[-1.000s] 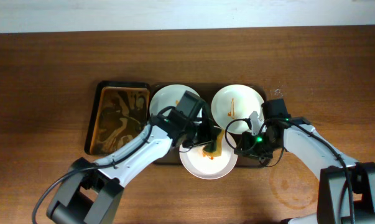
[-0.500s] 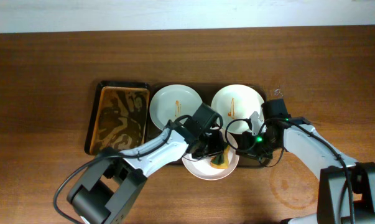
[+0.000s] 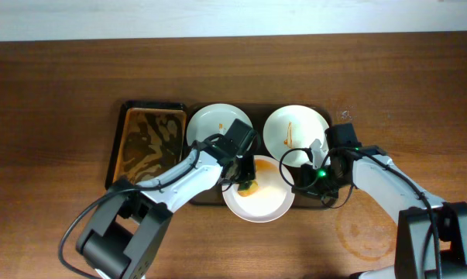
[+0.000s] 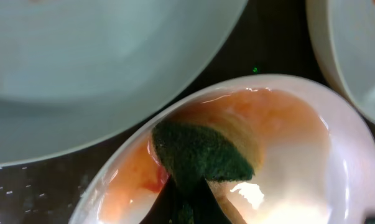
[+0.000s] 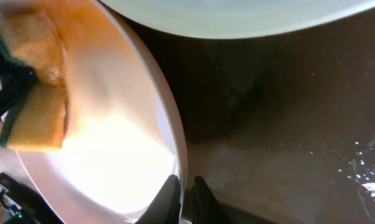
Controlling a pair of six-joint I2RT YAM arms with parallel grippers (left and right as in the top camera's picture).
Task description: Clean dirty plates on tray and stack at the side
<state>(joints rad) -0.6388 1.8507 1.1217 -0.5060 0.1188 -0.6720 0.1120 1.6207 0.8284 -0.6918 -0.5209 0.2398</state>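
Right gripper (image 5: pixel 184 190) pinches the bottom plate (image 3: pixel 270 200) by its rim to steady it; left gripper (image 4: pixel 188 208) squeezes a sponge (image 4: pixel 199 152) to scrub.

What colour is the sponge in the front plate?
The sponge is yellow-orange with a dark green scouring face, clearest in the left wrist view.

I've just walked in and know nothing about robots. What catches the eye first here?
The left gripper holds a green-backed sponge in the orange-smeared front plate, while the right gripper pinches its rim. Behind, a white plate bears a sauce streak; far left, a small tray shows orange-brown patches.
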